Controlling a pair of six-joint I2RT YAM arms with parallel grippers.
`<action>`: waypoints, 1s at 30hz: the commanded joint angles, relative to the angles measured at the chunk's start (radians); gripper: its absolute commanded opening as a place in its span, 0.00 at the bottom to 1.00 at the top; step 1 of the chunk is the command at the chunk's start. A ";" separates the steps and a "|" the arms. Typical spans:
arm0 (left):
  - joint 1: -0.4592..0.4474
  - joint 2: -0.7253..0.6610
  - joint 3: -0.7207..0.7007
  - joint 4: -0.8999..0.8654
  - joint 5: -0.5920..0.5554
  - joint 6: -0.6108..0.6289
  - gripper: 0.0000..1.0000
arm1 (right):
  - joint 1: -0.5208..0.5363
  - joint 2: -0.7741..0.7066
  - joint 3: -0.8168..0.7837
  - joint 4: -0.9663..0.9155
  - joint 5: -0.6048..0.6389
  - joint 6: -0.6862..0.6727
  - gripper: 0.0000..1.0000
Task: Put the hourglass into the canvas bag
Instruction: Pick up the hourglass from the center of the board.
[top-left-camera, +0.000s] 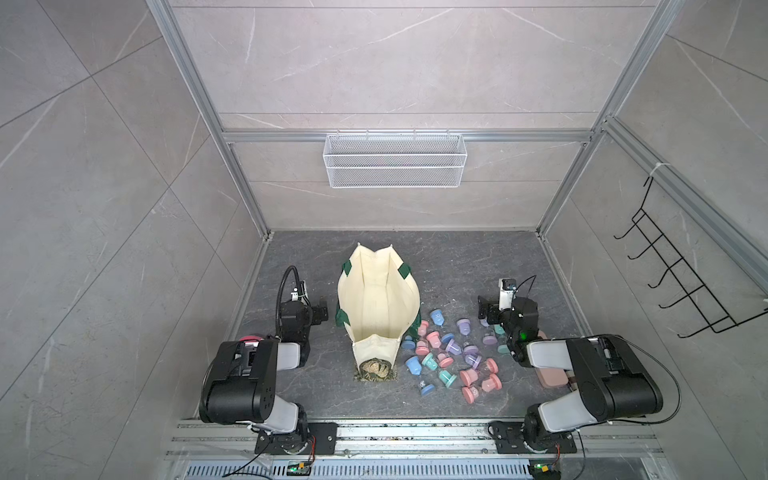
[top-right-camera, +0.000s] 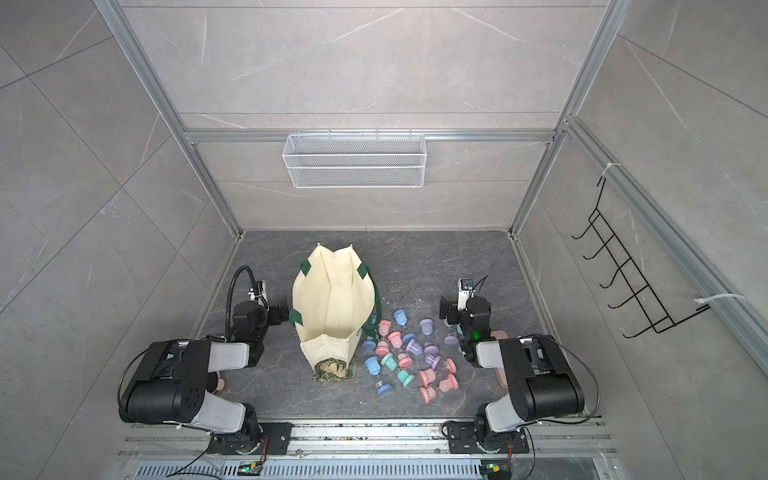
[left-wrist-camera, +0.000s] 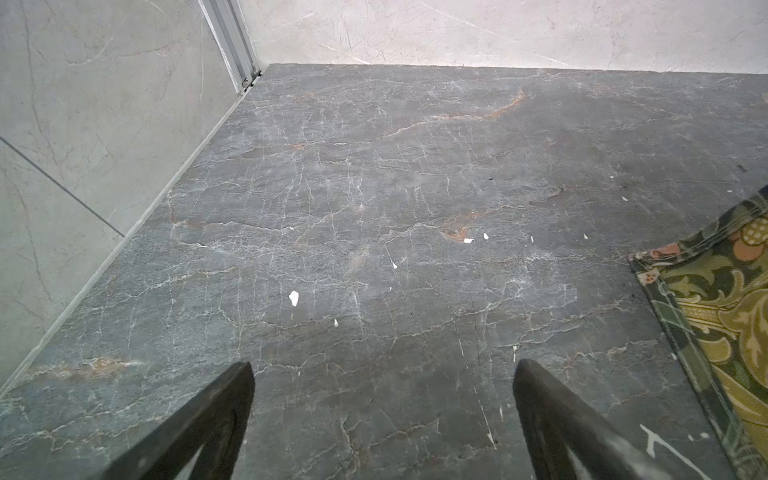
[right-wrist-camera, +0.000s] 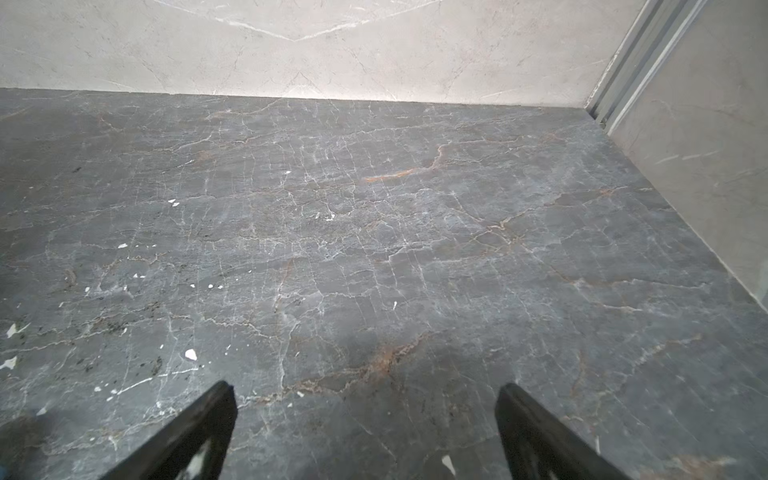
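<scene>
Right pincer (right-wrist-camera: 365, 388) and left pincer (left-wrist-camera: 382, 365) both gape wide, empty. Hourglasses (top-left-camera: 434, 340) lie heaped just beside the bag (top-left-camera: 376, 299), on the right arm's side. Best it takes an outlying one across the waist, then clears the rim.

You are working in a robot test cell, a lab rig rather than a home: pale stone-look wall panels (top-left-camera: 395, 62) sit in an aluminium frame (top-left-camera: 291, 136) around a dark marbled tabletop (top-left-camera: 457, 257), and the left arm (top-left-camera: 237, 386) and right arm (top-left-camera: 615, 382) are bolted to a slotted metal rail (top-left-camera: 415, 432) along the near edge. A white wire-mesh basket (top-left-camera: 395, 166) hangs on the far wall, a black wire hook rack (top-left-camera: 681, 259) on the right wall, and below the rail you can see a small circuit board (top-left-camera: 298, 470) with a green light.
</scene>
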 joint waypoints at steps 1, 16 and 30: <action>-0.003 0.003 -0.001 0.047 -0.015 0.018 1.00 | 0.006 0.008 0.020 0.022 -0.007 -0.016 1.00; 0.002 -0.003 0.003 0.032 -0.005 0.015 0.99 | 0.006 0.005 0.019 0.027 -0.006 -0.015 1.00; 0.045 -0.342 0.903 -1.334 -0.076 -0.533 0.87 | 0.022 -0.108 0.882 -1.523 0.089 0.603 1.00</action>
